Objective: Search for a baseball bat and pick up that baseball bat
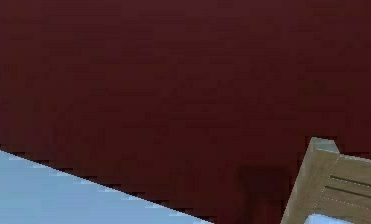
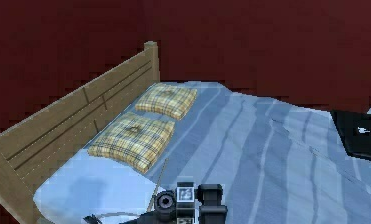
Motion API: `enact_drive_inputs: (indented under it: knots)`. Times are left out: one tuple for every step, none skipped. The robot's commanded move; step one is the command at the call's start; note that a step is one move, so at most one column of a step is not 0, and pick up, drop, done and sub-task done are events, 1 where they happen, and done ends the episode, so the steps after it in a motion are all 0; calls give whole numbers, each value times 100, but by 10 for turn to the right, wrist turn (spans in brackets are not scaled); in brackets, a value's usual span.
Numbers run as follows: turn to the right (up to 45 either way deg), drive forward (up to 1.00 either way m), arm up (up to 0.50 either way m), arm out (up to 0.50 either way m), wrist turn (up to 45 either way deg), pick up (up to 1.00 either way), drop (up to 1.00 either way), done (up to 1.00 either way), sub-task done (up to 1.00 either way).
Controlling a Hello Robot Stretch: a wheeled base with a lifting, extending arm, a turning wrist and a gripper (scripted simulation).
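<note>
Though low at the arm side view's bottom edge, shows dark against pale bedding: gripper (image 2: pixel 128 216), around one white square (image 2: pixel 185 194) with black marks. Cannot make out its far end against the bed behind, so cannot tell whether holding anything; cannot tell how the jaws stand either. Cannot tell where the baseball bat lies, nor where relative to the jaws. Beyond the gripper, one bed (image 2: pixel 78 188), stretched across the view, with one wooden headboard (image 2: pixel 73 115) at its left end, running up toward a dark red wall (image 2: pixel 253 40). Two pillows, both yellow plaid, in a row along the headboard: near pillow (image 2: pixel 133 138) flat on the pale sheet, far pillow (image 2: pixel 168 100) just beyond, the two close at the corners. One blue striped blanket (image 2: pixel 263 150) over the rest of the bed, from the pillows to the view's right. One dark flat thing (image 2: pixel 355 132) at the right edge, cut off there; too small to name, and cannot tell whether resting on the blanket. Ahead, in the forward view, mostly dark red wall, meeting a pale blue floor (image 1: pixel 43 195) along a slanting line at lower left. At lower right, a corner of wooden headboard, with a sliver of pale sheet below.
</note>
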Motion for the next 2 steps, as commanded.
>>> enact_drive_inputs:
  knots:
    - [0, 0, 0, 0, 420, 0, 0, 0, 0]
    - [0, 0, -30, 0, 0, 0, 0, 0, 0]
